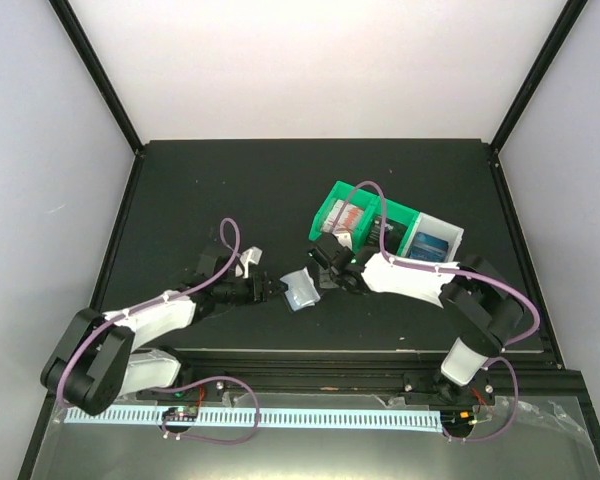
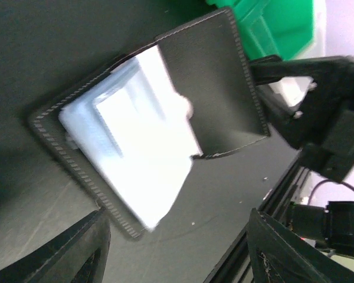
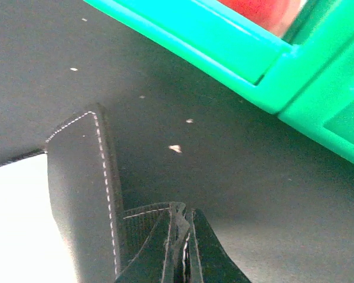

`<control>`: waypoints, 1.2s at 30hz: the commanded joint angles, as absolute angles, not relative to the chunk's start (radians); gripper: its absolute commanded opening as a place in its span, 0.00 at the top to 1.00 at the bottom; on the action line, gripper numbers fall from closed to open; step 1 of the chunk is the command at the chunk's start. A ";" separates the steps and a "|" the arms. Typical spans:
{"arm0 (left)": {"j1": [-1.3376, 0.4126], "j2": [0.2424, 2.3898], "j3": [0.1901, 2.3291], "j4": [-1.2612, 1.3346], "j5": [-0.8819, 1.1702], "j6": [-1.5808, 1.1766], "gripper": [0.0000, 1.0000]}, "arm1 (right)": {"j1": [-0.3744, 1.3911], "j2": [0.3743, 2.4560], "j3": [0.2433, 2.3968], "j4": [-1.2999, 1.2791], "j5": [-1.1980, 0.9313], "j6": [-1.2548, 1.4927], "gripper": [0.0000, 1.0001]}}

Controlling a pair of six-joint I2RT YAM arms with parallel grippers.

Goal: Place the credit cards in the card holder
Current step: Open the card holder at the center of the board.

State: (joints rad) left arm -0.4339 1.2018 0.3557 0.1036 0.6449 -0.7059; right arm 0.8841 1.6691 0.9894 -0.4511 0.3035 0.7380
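The black card holder [image 2: 209,94] lies open on the dark table, with clear plastic card sleeves in its lower half. In the top view the holder [image 1: 300,288] sits between both grippers. My left gripper [image 2: 177,231] is open and empty just short of the sleeves' near corner; in the top view it [image 1: 274,290] is to the holder's left. My right gripper [image 3: 183,236] is shut on the edge of the holder's stitched flap [image 3: 82,194]; it also shows in the top view [image 1: 327,262]. Cards lie in the bins: a red one [image 3: 259,12] and a blue one [image 1: 430,246].
A green bin [image 1: 365,215] and a white bin [image 1: 448,236] stand just behind the right gripper. The green bin's wall [image 3: 224,53] is close above the right fingers. The table's front rail [image 2: 283,194] runs close to the holder.
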 commanded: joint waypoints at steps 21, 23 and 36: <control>-0.523 1.472 0.516 0.219 0.628 -0.743 0.57 | 0.873 1.645 0.757 -0.257 0.266 0.744 0.99; -0.523 1.488 0.523 0.200 0.600 -0.736 0.56 | 0.874 1.643 0.755 -0.253 0.263 0.744 0.99; -0.555 1.574 0.594 0.079 0.498 -0.713 0.46 | 0.873 1.640 0.749 -0.244 0.234 0.738 0.99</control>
State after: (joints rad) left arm -0.5392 1.5570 0.5640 0.1493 0.5697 -0.7380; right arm 0.8734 1.6302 0.7658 -0.2474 0.2703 0.7387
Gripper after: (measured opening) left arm 0.519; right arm 0.045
